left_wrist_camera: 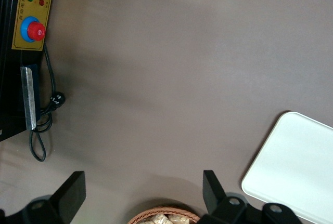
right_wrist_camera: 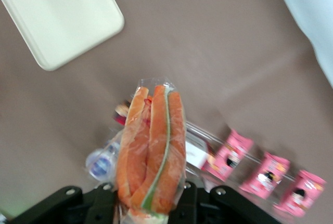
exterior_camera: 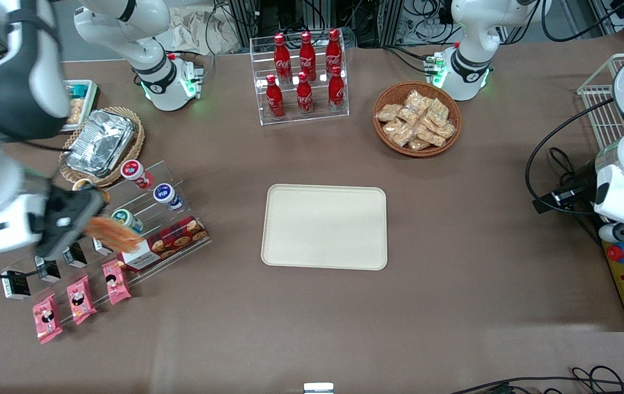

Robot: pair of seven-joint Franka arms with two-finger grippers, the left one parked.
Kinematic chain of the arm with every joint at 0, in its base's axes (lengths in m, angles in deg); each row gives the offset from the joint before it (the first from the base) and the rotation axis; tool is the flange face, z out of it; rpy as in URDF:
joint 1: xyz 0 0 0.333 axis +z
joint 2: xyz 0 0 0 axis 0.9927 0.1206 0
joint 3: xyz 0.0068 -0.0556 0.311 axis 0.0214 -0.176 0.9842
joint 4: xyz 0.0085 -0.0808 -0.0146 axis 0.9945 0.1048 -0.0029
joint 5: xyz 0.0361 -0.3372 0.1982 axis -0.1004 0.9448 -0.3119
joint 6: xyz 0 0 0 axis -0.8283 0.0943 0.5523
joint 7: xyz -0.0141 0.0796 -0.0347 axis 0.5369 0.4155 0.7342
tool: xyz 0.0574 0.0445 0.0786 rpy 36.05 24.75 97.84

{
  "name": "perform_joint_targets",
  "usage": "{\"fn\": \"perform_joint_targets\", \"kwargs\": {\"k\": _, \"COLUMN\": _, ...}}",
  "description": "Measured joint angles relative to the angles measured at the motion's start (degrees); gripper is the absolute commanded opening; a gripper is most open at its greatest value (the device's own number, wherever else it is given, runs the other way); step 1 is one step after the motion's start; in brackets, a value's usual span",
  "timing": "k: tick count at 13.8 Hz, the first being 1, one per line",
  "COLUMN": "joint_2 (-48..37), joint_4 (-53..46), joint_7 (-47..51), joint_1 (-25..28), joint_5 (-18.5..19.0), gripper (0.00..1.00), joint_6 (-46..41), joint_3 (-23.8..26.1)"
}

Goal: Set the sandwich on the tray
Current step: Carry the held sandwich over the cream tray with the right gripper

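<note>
The right arm's black two-finger gripper (exterior_camera: 86,227) is hanging above the clear stepped display rack (exterior_camera: 142,235) toward the working arm's end of the table, its fingers (right_wrist_camera: 106,198) closing on the plastic-wrapped triangular sandwich with orange, green and white layers (right_wrist_camera: 152,151). The sandwich is being held in the air, clear of the table, its layered edge pointing away from the gripper. The plain cream-beige rectangular tray with rounded corners (exterior_camera: 324,226) is lying bare on the brown table (exterior_camera: 454,230), well apart from the sandwich. Pink snack packets (exterior_camera: 79,299) are lying near the rack, closer to the front camera.
</note>
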Motion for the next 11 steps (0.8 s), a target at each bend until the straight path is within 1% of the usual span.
{"fn": "perform_joint_targets", "kwargs": {"k": 1, "joint_2": 0.39, "joint_4": 0.04, "joint_7": 3.09, "joint_1": 2.46, "joint_5": 0.00, "gripper": 0.32, "joint_6": 0.38, "joint_3": 0.00}}
{"fn": "perform_joint_targets", "kwargs": {"k": 3, "joint_2": 1.53, "joint_4": 0.13, "joint_7": 5.72, "joint_1": 5.31, "joint_5": -0.01, "gripper": 0.32, "joint_6": 2.14, "joint_3": 0.06}}
{"fn": "perform_joint_targets", "kwargs": {"k": 7, "joint_2": 4.97, "joint_4": 0.38, "joint_7": 5.82, "joint_1": 6.55, "joint_5": -0.09, "gripper": 0.32, "joint_6": 8.39, "joint_3": 2.70}}
{"fn": "perform_joint_targets", "kwargs": {"k": 11, "joint_2": 9.31, "joint_4": 0.49, "joint_7": 6.10, "joint_1": 11.05, "joint_5": -0.11, "gripper": 0.32, "joint_6": 14.04, "joint_3": 3.39}}
